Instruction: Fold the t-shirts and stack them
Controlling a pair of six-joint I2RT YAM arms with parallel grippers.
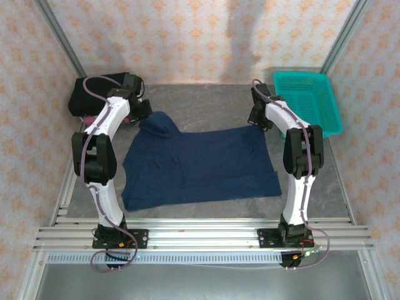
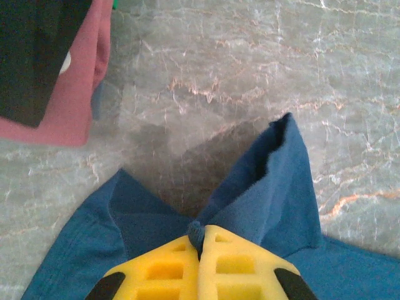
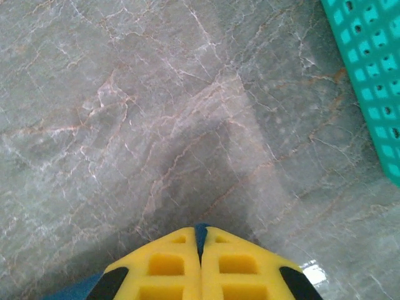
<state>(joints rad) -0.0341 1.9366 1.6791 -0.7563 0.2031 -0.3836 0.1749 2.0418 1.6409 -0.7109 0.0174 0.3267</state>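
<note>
The left gripper and right gripper each pinched a far corner of the navy blue cloth t-shirt spread mid-table. Beyond, the left wrist view revealed a folded pink t-shirt under the black t-shirt. Overhead, the teal plastic basket showed bare mesh.

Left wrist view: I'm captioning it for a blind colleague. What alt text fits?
The yellow left end effector, shut, pinches a raised fold of the navy t-shirt. A black t-shirt lies on a pink t-shirt at upper left on the grey marble table.
</note>
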